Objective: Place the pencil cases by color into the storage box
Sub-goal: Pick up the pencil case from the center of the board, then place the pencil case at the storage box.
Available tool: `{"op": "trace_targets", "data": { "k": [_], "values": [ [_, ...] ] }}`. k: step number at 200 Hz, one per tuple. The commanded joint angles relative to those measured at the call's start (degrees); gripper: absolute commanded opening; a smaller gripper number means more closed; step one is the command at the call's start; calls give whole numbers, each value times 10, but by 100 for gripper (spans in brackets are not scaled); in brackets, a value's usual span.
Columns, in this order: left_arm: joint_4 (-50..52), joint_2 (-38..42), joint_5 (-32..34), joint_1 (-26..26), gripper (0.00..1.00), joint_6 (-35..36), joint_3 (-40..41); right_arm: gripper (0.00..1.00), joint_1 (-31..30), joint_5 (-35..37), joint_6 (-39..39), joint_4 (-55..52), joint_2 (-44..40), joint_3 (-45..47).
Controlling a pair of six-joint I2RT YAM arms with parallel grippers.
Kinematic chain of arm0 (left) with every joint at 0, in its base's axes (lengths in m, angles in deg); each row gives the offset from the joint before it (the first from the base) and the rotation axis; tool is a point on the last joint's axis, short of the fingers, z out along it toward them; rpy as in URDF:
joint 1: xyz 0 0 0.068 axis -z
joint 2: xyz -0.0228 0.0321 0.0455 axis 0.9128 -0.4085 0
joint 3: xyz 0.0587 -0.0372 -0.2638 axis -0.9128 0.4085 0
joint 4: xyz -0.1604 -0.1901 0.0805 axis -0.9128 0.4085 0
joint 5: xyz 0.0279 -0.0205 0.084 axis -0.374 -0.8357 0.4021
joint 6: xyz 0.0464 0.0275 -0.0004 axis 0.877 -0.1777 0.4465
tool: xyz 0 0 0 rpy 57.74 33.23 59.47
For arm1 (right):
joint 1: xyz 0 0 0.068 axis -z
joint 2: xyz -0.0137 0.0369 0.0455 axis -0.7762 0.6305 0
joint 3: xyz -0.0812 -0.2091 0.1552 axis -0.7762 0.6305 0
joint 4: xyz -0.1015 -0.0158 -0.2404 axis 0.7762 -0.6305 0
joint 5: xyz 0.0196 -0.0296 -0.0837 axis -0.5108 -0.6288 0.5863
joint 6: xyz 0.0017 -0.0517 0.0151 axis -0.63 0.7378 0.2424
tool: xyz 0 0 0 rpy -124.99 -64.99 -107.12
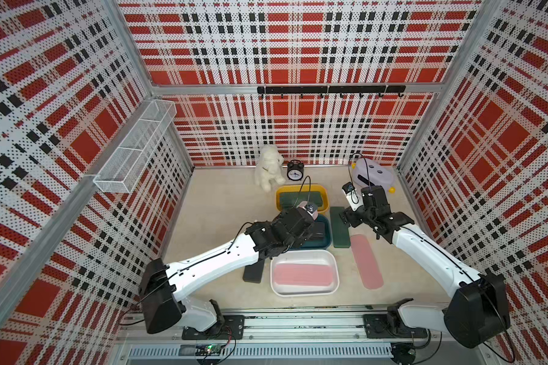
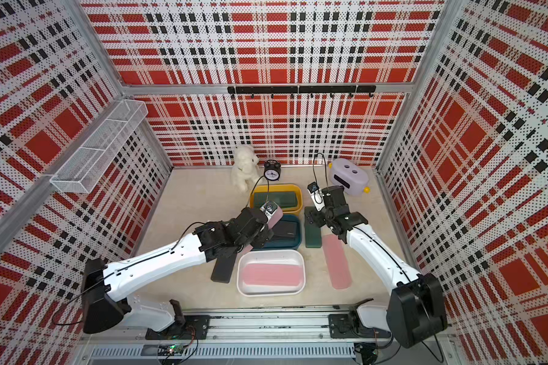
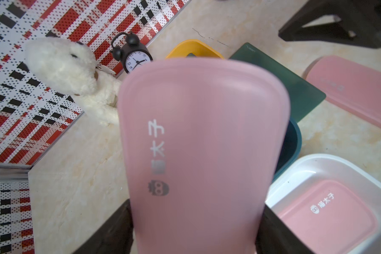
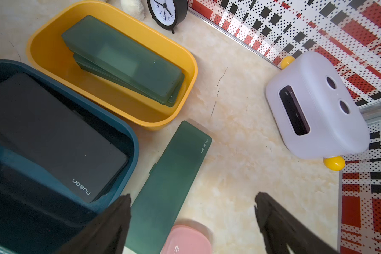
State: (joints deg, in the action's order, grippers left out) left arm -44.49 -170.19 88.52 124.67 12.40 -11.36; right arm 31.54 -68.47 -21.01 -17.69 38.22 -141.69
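My left gripper (image 3: 195, 222) is shut on a pale pink pencil case (image 3: 202, 143), held in the air over the dark teal tub (image 1: 329, 235) that contains black cases (image 1: 318, 235). The white tub (image 1: 304, 292) has a pink case (image 1: 302, 273) lying flat in it. Two dark green cases (image 4: 123, 61) are stacked in the yellow tub (image 4: 44, 55). My right gripper (image 4: 191, 198) hangs open over a loose dark green case (image 4: 169, 182) and the end of a loose pink case (image 1: 366, 262). A loose black case (image 1: 253, 272) lies partly under my left arm.
At the back stand a white plush toy (image 1: 269, 169), a black alarm clock (image 1: 295, 170) and a lilac box-shaped gadget (image 1: 372, 177). A wire basket (image 1: 136, 145) hangs on the left wall and a black hook rail (image 1: 329, 90) on the back wall.
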Motion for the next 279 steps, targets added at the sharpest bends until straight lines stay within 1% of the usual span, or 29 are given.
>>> {"op": "trace_targets", "data": {
  "k": [1,21,48,78,94,116,193,279],
  "values": [
    [-14,-14,12,29,70,35,2,94,9,-3,-10,20,-14,11],
    [-14,-21,8,49,70,54,9,94,15,-4,-11,20,-16,14],
    [-14,-25,-19,70,70,73,20,94,23,-5,-14,18,-20,18],
    [-14,-24,-55,89,70,83,36,94,36,-10,-17,18,-31,20],
    [-9,-26,-88,93,71,87,43,94,44,-14,-18,18,-34,21],
    [-4,-35,-110,102,72,87,49,94,52,-20,-18,18,-35,23],
    [18,-109,-107,108,72,102,58,94,58,-28,-18,24,-38,37],
    [24,-135,-112,108,73,105,63,95,65,-36,-18,29,-29,45]
  ]
}}
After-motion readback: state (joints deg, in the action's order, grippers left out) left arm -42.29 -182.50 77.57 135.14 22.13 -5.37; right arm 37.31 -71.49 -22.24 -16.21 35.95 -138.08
